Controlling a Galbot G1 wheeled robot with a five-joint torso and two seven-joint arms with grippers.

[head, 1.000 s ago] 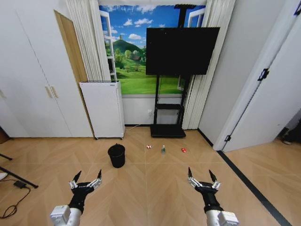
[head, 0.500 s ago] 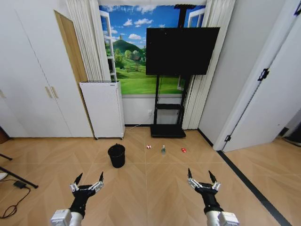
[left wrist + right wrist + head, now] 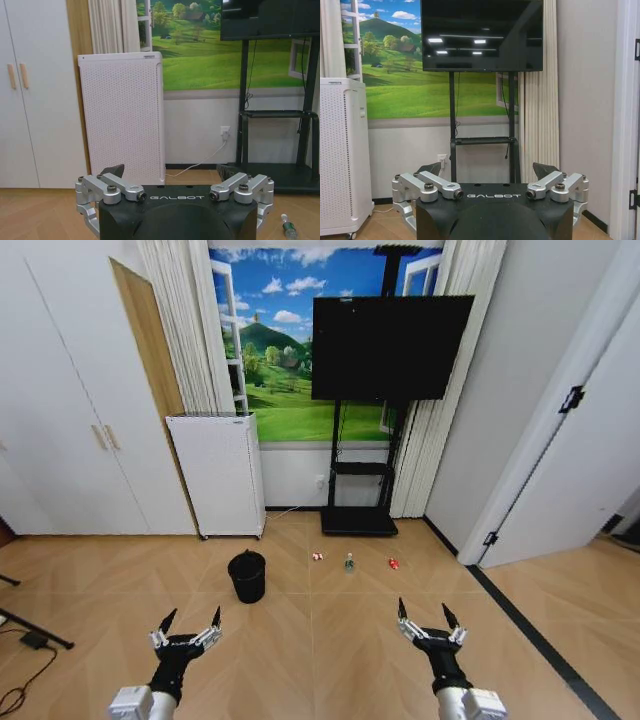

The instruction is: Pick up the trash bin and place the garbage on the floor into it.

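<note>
Lying on parquet floor [image 3: 330,630], garbage [image 3: 349,562], trash bin [image 3: 247,576]

A light tan wooden parquet floor [image 3: 330,640] laid in a herringbone pattern is seen. On it stands a small black round trash bin [image 3: 247,576], upright and open-topped. To its right, three small pieces of garbage are laid in a row, apart from one another: a red-and-white wad [image 3: 317,556], a small clear bottle with a green label [image 3: 349,562] and a small red piece [image 3: 393,563]. Behind them, a white perforated appliance [image 3: 217,475] and the black flat base of a TV stand [image 3: 357,522] are set on the floor by the wall.
</note>
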